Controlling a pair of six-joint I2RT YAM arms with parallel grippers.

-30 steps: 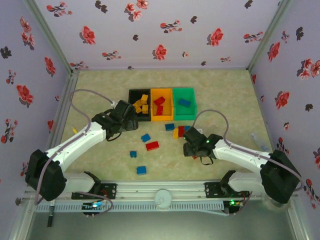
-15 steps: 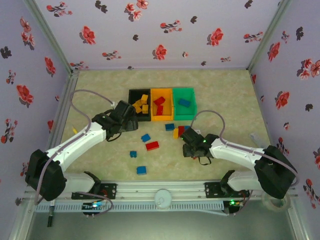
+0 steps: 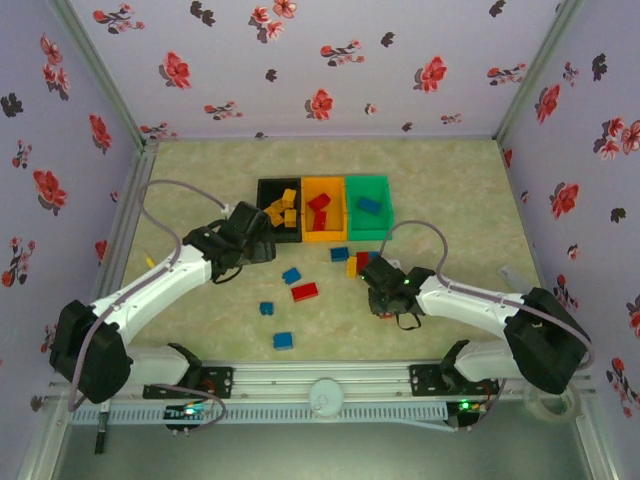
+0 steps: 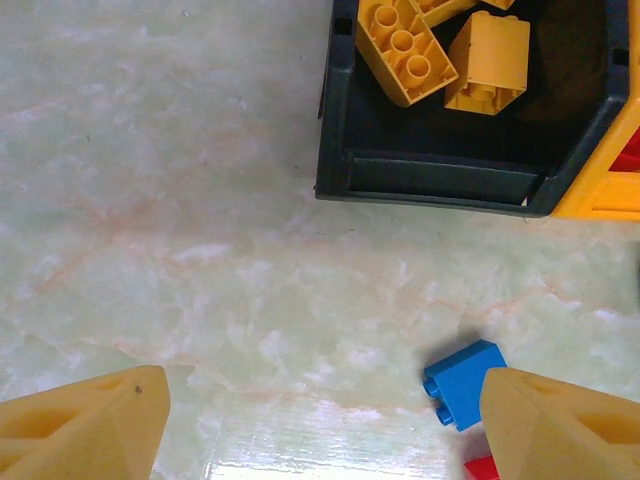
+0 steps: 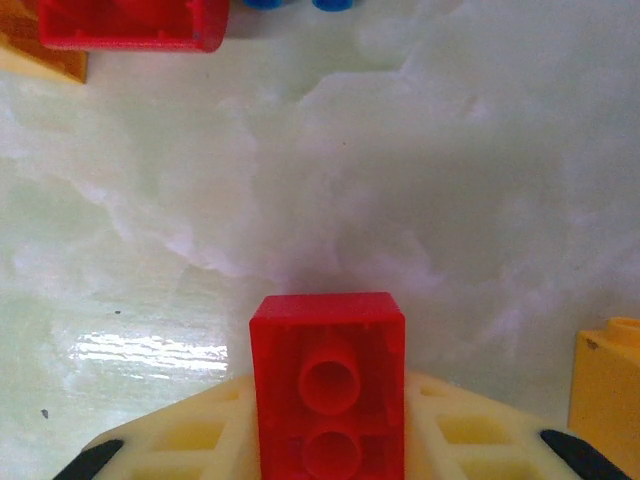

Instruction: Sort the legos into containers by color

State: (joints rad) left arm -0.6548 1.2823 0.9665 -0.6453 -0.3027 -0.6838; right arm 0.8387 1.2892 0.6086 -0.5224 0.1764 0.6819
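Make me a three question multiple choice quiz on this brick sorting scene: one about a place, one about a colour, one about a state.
1. Seen from above, where in the row of bins does the black bin stand?
A left end
B middle
C right end

2. What colour is the brick in the right gripper?
A blue
B yellow
C red

3. How does the left gripper stand?
A shut on a brick
B open, holding nothing
C shut on nothing

Answers:
1 A, the rest of the row runs to its right.
2 C, the brick clamped between its fingers is red.
3 B, its fingers stand wide apart, gripping nothing.
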